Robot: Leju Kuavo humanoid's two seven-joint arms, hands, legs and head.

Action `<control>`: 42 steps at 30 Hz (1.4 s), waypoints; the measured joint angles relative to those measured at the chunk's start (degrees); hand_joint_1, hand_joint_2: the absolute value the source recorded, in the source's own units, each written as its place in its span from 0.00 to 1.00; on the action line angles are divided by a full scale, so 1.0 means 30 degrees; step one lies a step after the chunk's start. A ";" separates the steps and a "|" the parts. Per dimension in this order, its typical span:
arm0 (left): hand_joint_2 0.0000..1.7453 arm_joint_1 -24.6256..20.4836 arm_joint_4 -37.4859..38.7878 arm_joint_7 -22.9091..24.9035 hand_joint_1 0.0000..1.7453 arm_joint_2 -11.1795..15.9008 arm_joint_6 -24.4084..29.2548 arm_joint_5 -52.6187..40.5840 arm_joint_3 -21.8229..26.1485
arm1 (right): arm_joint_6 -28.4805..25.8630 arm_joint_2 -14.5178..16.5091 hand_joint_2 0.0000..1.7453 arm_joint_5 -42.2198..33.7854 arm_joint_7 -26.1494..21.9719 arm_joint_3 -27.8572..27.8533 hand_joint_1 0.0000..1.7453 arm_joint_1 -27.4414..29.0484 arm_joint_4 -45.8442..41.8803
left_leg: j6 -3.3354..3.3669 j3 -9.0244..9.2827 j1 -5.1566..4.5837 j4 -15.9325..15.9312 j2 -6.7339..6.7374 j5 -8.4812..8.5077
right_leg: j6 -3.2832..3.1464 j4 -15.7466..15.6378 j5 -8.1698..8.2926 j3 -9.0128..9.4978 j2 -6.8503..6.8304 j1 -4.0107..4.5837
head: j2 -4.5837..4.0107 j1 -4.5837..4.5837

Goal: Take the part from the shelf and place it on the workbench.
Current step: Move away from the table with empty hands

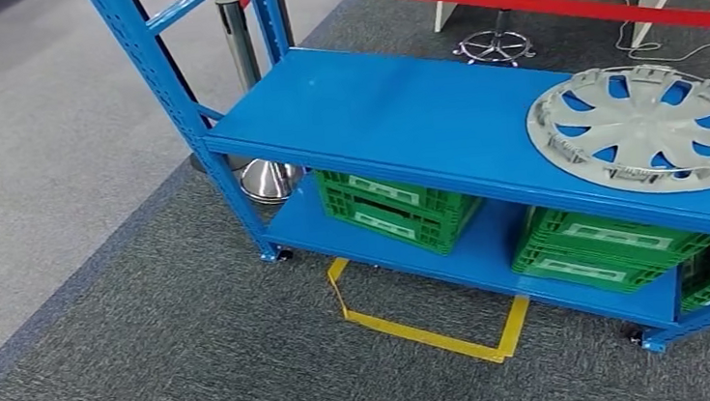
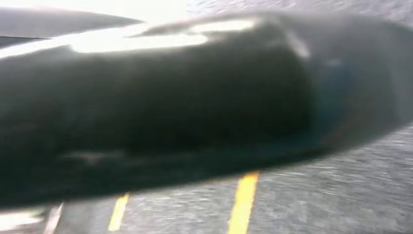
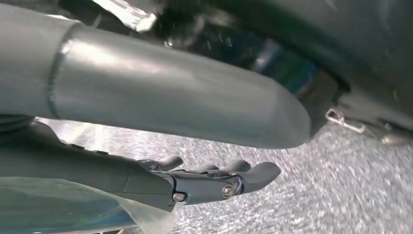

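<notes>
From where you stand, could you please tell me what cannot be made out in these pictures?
- Head view: the round silver plastic wheel cover on the blue metal shelf is cut off by the right edge.
- Head view: the green plastic crates are partly hidden under the shelf board, so their contents are unreadable.
- Left wrist view: a blurred dark shape covers most of the picture.
- Right wrist view: the right hand shows its fingers extended and holding nothing.

Green crates (image 1: 400, 208) on lower tier (beside yellow floor tape (image 1: 431, 334)).
</notes>
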 joint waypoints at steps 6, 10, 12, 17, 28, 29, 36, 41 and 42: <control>0.00 0.0035 0.0002 0.0009 0.00 -0.0068 -0.0004 -0.0018 0.0047 | 0.0004 -0.0018 0.00 -0.0015 -0.0071 0.0004 0.00 -0.0052 -0.0011 | -0.0100 0.2601 0.0214 -0.1777 -0.0015 -0.0901 | 0.0227 0.5110 -0.0782 -0.4288 -0.0074 0.0036 | -0.0018 0.0170; 0.00 0.0104 0.0004 -0.0002 0.00 -0.0061 -0.0002 -0.0047 0.0078 | 0.0006 -0.0024 0.00 -0.0002 -0.0095 0.0007 0.00 -0.0107 -0.0008 | -0.0359 0.4567 0.0317 -0.1814 -0.0013 -0.2348 | 0.0711 0.3156 -0.0142 -0.5555 -0.0210 -0.0200 | -0.0018 0.0191; 0.00 0.0090 0.0025 0.0013 0.00 -0.0030 0.0000 -0.0121 0.0089 | 0.0018 -0.0022 0.00 0.0007 -0.0086 0.0007 0.00 -0.0111 0.0027 | -0.0566 0.5267 0.0347 -0.1545 -0.0024 -0.3121 | 0.0573 0.1895 0.2631 -0.5669 -0.0454 -0.0232 | -0.0020 0.0183; 0.00 -0.0215 0.0038 0.0042 0.00 -0.0097 -0.0026 -0.0240 0.0097 | 0.0060 -0.0036 0.00 0.0087 -0.0055 0.0007 0.00 -0.0302 0.0055 | -0.1144 0.4610 0.0531 0.0362 0.0015 -0.3317 | -0.0426 0.1623 0.3180 -0.5238 -0.0330 -0.0029 | -0.0018 0.0117; 0.00 -0.0072 0.0086 0.0066 0.00 -0.0051 -0.0151 -0.0277 0.0107 | -0.0051 -0.0044 0.00 -0.0718 -0.0352 -0.0075 0.00 -0.0171 0.0060 | -0.0842 0.1002 0.0442 0.0454 -0.1089 -0.1173 | -0.0381 0.1289 0.2077 -0.3633 0.1228 -0.0109 | -0.0018 0.0044; 0.00 -0.0052 0.0102 0.0084 0.00 -0.0049 -0.0186 -0.0291 0.0109 | -0.0055 -0.0044 0.00 -0.0721 -0.0361 -0.0082 0.00 -0.0154 0.0062 | -0.0741 0.0995 0.0398 0.0269 -0.1236 -0.1184 | -0.0260 0.1232 0.2067 -0.3668 0.1437 -0.0135 | -0.0018 0.0011; 0.00 -0.0242 0.0104 0.0233 0.00 -0.0117 -0.0476 -0.0528 0.0109 | -0.0071 -0.0162 0.00 -0.0725 -0.0399 -0.0166 0.00 -0.0240 0.0055 | -0.0264 0.1467 0.0541 -0.0596 0.0090 -0.0825 | 0.0375 0.4975 -0.0056 -0.5755 0.0040 -0.0032 | -0.0018 -0.0011; 0.00 -0.0250 0.0109 0.0564 0.00 -0.0157 -0.1145 -0.0561 0.0102 | -0.0073 -0.0259 0.00 -0.0674 -0.0388 -0.0235 0.00 -0.0256 0.0055 | -0.0393 0.1727 0.0503 -0.0536 0.1119 -0.1100 | 0.0484 0.2905 0.1797 -0.4818 -0.0956 -0.0004 | -0.0018 0.0003; 0.00 -0.0254 0.0109 0.0677 0.00 -0.0169 -0.1282 -0.0575 0.0098 | -0.0076 -0.0273 0.00 -0.0649 -0.0379 -0.0238 0.00 -0.0275 0.0055 | -0.0484 0.1789 0.0448 -0.0481 0.1271 -0.1192 | 0.0403 0.1873 0.2148 -0.4259 -0.1334 0.0035 | -0.0018 0.0011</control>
